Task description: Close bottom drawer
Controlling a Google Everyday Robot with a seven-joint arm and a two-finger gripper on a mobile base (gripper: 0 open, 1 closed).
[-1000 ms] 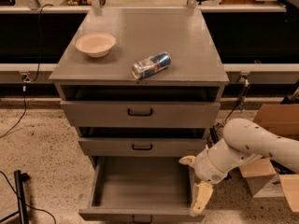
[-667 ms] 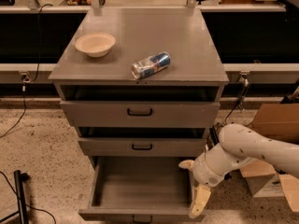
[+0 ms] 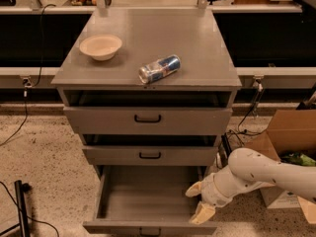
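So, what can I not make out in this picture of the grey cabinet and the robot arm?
Camera view: the grey wooden bottom drawer stands open; the picture's lower edge cuts off its front panel and handle.
The beige pincer, open at that drawer's right front corner: contact with the drawer is unclear.
The grey top drawer and grey middle drawer: insides lie in shadow.
The silver-blue can: label blurred.
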